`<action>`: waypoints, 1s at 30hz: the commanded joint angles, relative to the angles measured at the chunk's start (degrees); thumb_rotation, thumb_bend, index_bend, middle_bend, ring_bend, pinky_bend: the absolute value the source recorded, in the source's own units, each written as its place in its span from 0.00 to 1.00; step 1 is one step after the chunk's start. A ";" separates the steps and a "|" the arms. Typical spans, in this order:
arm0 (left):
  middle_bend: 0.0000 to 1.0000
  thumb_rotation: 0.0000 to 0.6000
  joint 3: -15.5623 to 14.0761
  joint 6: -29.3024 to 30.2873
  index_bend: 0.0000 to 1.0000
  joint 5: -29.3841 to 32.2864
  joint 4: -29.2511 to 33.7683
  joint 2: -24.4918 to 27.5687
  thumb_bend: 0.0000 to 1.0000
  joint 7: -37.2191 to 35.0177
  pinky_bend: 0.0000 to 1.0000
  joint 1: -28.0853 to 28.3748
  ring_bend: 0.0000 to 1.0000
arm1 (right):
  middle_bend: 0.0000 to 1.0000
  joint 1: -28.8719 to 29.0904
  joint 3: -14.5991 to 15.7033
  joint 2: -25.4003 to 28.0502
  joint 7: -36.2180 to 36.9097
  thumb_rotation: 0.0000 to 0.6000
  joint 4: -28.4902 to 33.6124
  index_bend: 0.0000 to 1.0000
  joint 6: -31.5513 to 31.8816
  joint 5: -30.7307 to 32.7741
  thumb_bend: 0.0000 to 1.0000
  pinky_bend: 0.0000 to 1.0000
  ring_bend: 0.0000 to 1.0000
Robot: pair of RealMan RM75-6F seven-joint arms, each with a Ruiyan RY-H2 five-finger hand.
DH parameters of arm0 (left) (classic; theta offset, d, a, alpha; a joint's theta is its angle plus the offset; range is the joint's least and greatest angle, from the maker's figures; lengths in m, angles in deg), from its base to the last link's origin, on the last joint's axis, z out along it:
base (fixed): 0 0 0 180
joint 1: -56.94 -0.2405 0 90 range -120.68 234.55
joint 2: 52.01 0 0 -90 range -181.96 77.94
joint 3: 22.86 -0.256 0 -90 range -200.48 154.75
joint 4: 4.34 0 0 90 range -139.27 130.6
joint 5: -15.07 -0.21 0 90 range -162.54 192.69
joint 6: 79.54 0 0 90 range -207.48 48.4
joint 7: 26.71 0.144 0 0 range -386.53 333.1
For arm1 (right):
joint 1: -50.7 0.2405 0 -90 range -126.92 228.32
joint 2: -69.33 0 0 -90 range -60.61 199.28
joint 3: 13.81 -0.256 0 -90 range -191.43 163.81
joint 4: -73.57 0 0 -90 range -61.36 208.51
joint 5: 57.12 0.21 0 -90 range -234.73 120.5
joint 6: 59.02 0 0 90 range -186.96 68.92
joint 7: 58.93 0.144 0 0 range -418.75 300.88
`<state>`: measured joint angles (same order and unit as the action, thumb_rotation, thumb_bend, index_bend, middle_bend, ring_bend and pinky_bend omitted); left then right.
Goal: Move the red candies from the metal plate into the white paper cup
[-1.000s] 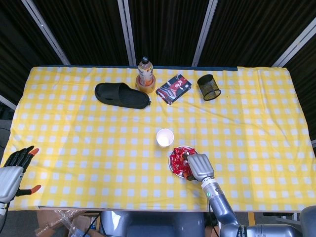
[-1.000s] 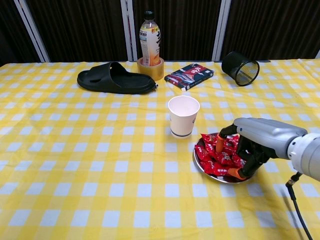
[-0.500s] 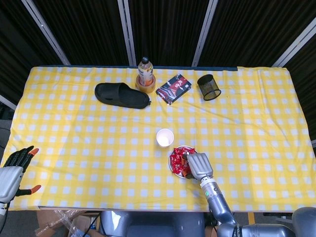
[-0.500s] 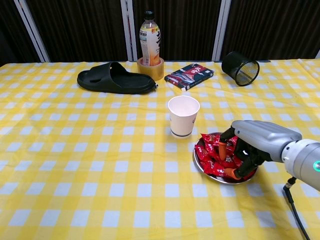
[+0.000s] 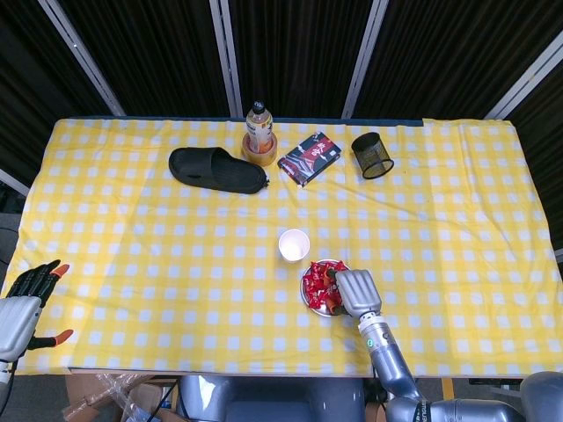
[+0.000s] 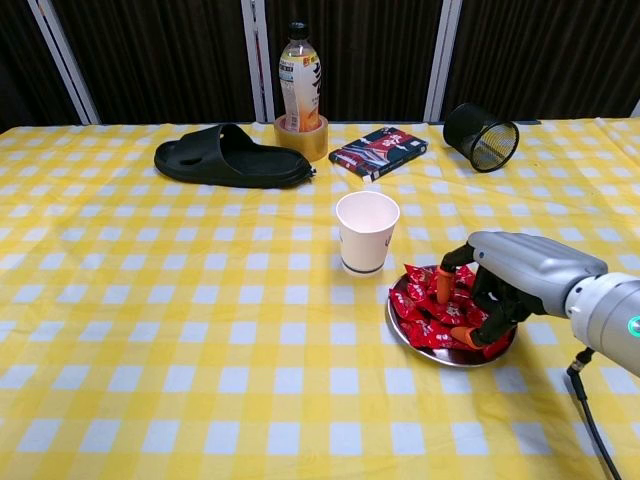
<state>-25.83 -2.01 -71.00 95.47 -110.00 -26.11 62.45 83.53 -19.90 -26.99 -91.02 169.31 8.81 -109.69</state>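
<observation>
My left hand (image 5: pixel 22 299), fingers spread and empty, sits off the near table corner. My right hand (image 6: pixel 500 285) curls down into the pile of red wrapped candies (image 6: pixel 430 310) on the round metal plate (image 6: pixel 447 357); whether it grips one, I cannot tell. Just beyond stands the white paper cup (image 6: pixel 366 231), upright. Farthest: black rubber slipper (image 6: pixel 228 157), black mesh pen holder (image 6: pixel 480 136) on its side.
</observation>
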 commanded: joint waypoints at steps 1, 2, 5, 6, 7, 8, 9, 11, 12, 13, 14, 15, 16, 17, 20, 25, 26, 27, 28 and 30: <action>0.00 1.00 -0.01 -0.04 0.00 0.02 0.04 0.00 0.03 0.05 0.00 0.01 0.00 | 0.93 -0.11 -0.08 0.07 0.01 1.00 -0.17 0.45 0.07 -0.20 0.35 0.87 0.93; 0.00 1.00 0.00 -0.07 0.00 0.05 0.06 0.00 0.03 0.06 0.00 0.02 0.00 | 0.93 -0.11 -0.04 0.11 -0.10 1.00 -0.27 0.45 -0.06 -0.14 0.35 0.87 0.93; 0.00 1.00 0.00 -0.09 0.00 0.11 0.09 0.00 0.03 0.11 0.00 0.01 0.00 | 0.93 -0.21 0.15 0.02 -0.42 1.00 -0.87 0.45 -0.40 0.26 0.35 0.87 0.93; 0.00 1.00 -0.01 -0.12 0.00 0.13 0.13 0.02 0.03 0.14 0.00 0.02 0.00 | 0.93 -0.27 0.23 -0.06 -0.49 1.00 -1.13 0.45 -0.57 0.52 0.35 0.87 0.93; 0.00 1.00 -0.03 -0.17 0.00 0.17 0.16 0.04 0.03 0.15 0.00 0.02 0.00 | 0.93 -0.31 0.27 -0.13 -0.50 1.00 -1.34 0.46 -0.75 0.73 0.35 0.87 0.93; 0.00 1.00 -0.03 -0.20 0.00 0.20 0.21 0.05 0.03 0.14 0.00 0.03 0.00 | 0.93 -0.37 0.29 -0.20 -0.45 1.00 -1.53 0.48 -0.93 0.91 0.35 0.87 0.93; 0.00 1.00 -0.02 -0.21 0.00 0.23 0.23 0.06 0.03 0.12 0.00 0.03 0.00 | 0.93 -0.41 0.32 -0.24 -0.34 1.00 -1.59 0.51 -1.08 1.02 0.35 0.87 0.93; 0.00 1.00 0.02 -0.20 0.00 0.29 0.27 0.08 0.03 0.09 0.00 0.03 0.00 | 0.93 -0.57 0.33 -0.32 0.03 1.00 -1.61 0.56 -1.16 0.89 0.36 0.87 0.93; 0.00 1.00 0.03 -0.23 0.00 0.33 0.28 0.08 0.03 0.07 0.00 0.03 0.00 | 0.93 -0.65 0.34 -0.36 0.22 1.00 -1.54 0.59 -1.14 0.68 0.38 0.87 0.93; 0.00 1.00 0.02 -0.28 0.00 0.35 0.30 0.10 0.03 0.08 0.00 0.05 0.00 | 0.93 -0.73 0.30 -0.39 0.47 1.00 -1.42 0.60 -1.10 0.42 0.39 0.87 0.93; 0.00 1.00 0.03 -0.29 0.00 0.34 0.34 0.10 0.03 0.05 0.00 0.07 0.00 | 0.93 -0.80 0.21 -0.43 0.86 1.00 -1.18 0.62 -1.04 0.03 0.40 0.87 0.93; 0.00 1.00 0.04 -0.27 0.00 0.33 0.33 0.11 0.03 0.01 0.00 0.07 0.00 | 0.93 -0.87 0.16 -0.45 1.14 1.00 -1.03 0.63 -0.98 -0.31 0.41 0.87 0.93; 0.00 1.00 0.04 -0.26 0.00 0.32 0.33 0.11 0.03 -0.01 0.00 0.07 0.00 | 0.93 -0.92 0.14 -0.46 1.31 1.00 -0.89 0.64 -0.94 -0.57 0.42 0.87 0.93; 0.00 1.00 0.05 -0.24 0.00 0.32 0.35 0.13 0.03 -0.02 0.00 0.05 0.00 | 0.93 -0.94 0.11 -0.45 1.34 1.00 -0.73 0.64 -0.90 -0.74 0.42 0.87 0.93; 0.00 1.00 0.06 -0.19 0.00 0.32 0.38 0.16 0.03 -0.19 0.00 0.03 0.00 | 0.93 -0.95 -0.17 -0.39 1.32 1.00 -0.14 0.65 -0.73 -1.05 0.43 0.87 0.93; 0.00 1.00 0.05 -0.08 0.00 0.17 0.37 0.23 0.03 -0.44 0.00 0.00 0.00 | 0.93 -0.90 -1.73 1.13 1.85 1.00 2.45 0.65 0.22 -2.24 0.43 0.87 0.93; 0.00 1.00 0.03 -0.10 0.00 0.15 0.37 0.24 0.03 -0.44 0.00 0.01 0.00 | 0.93 -0.80 -2.18 1.58 1.96 1.00 3.03 0.65 0.32 -2.41 0.43 0.87 0.93; 0.00 1.00 0.01 -0.12 0.00 0.12 0.39 0.25 0.03 -0.46 0.00 0.01 0.00 | 0.93 -0.65 -2.69 2.07 1.98 1.00 3.58 0.65 0.41 -2.56 0.43 0.87 0.93; 0.00 1.00 0.00 -0.12 0.00 0.11 0.39 0.26 0.03 -0.45 0.00 0.01 0.00 | 0.93 -0.45 -3.27 2.56 1.96 1.00 4.07 0.65 0.48 -2.67 0.43 0.87 0.93; 0.00 1.00 0.00 -0.15 0.00 0.14 0.43 0.26 0.03 -0.39 0.00 0.02 0.00 | 0.93 0.16 -4.94 3.54 1.90 1.00 5.00 0.65 0.60 -2.53 0.43 0.87 0.93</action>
<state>-25.83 -2.16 -70.86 95.90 -109.75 -26.50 62.47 83.22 -23.83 -24.19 -89.12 173.57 9.26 -112.21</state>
